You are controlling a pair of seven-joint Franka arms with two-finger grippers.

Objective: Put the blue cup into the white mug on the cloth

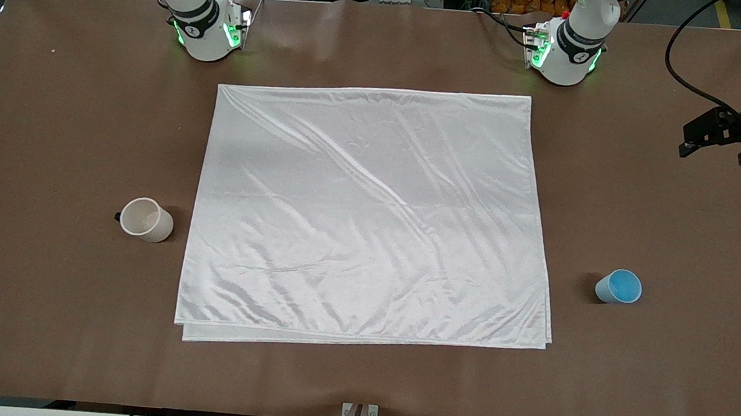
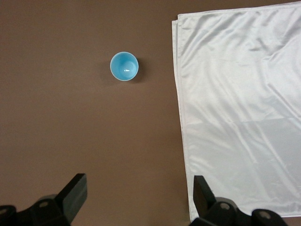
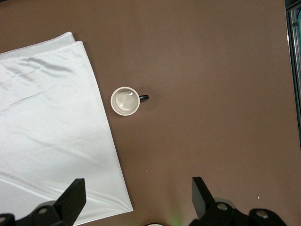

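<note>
The blue cup stands upright on the bare table beside the cloth, toward the left arm's end; it also shows in the left wrist view. The white mug stands upright on the bare table at the cloth's edge toward the right arm's end, its black handle pointing away from the cloth; the right wrist view shows it empty. The cloth lies flat and wrinkled with nothing on it. My left gripper is open and empty, high over the table beside the cloth. My right gripper is open and empty, high over the table beside the cloth.
The two arm bases stand at the table's edge farthest from the front camera. Part of the left arm's hand hangs over the table at the left arm's end. Brown table surrounds the cloth.
</note>
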